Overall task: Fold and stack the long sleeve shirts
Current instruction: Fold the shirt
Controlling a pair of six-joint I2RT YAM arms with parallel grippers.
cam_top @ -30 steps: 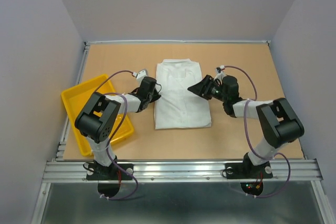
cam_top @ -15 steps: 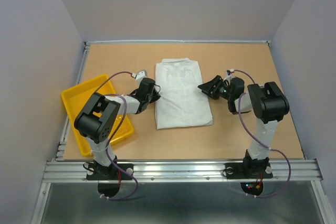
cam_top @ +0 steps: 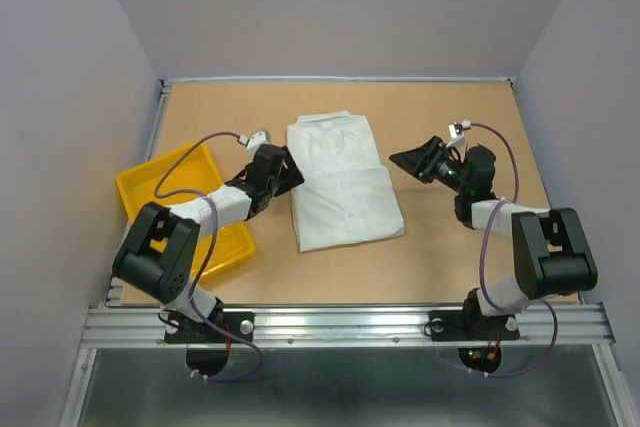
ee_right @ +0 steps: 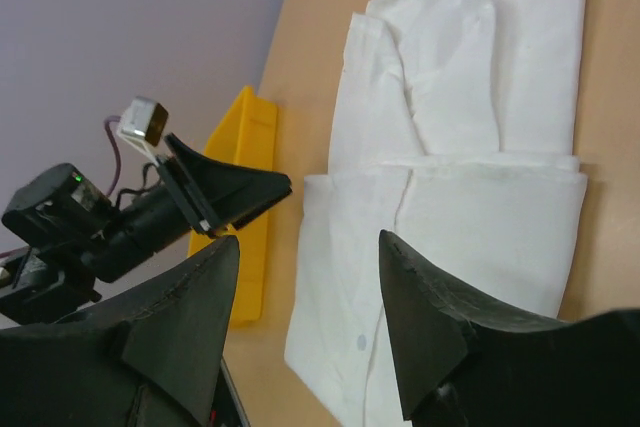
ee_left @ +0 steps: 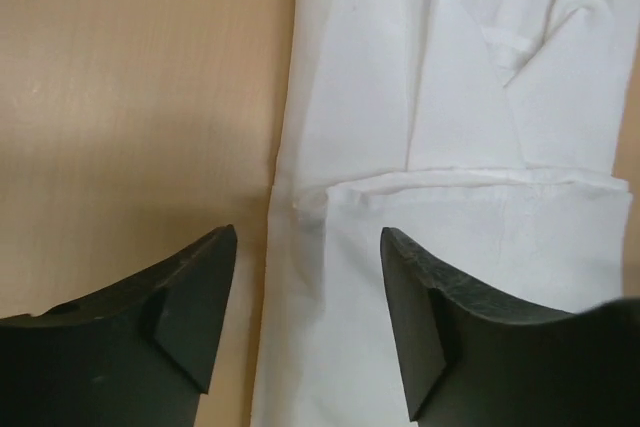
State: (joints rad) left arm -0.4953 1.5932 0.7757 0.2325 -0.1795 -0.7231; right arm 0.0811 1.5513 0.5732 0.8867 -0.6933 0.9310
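— What sits farthest left?
— A yellow tray (cam_top: 140, 192), skewed on the surface (cam_top: 470, 117) close to the left wall. The left arm reaches across the tray's near right corner, and a purple cable (cam_top: 190, 152) loops above it.
— And the left tool (cam_top: 293, 177)?
— Its jaws stand apart and empty, at the left edge of the white shirt (cam_top: 345, 182). In the wrist view that edge runs under the gap between them.
— Where does the shirt lie?
— It lies mid-surface, folded into a narrow packet and slightly askew. The collar is at the far end and the lower part is doubled up over the front.
— What crowds it?
— Only the two tools, one on each side. The tray lies well apart, beyond the left arm.
— The right tool (cam_top: 402, 160)?
— Its jaws are apart and empty. It points at the shirt's right edge from nearby without touching it.
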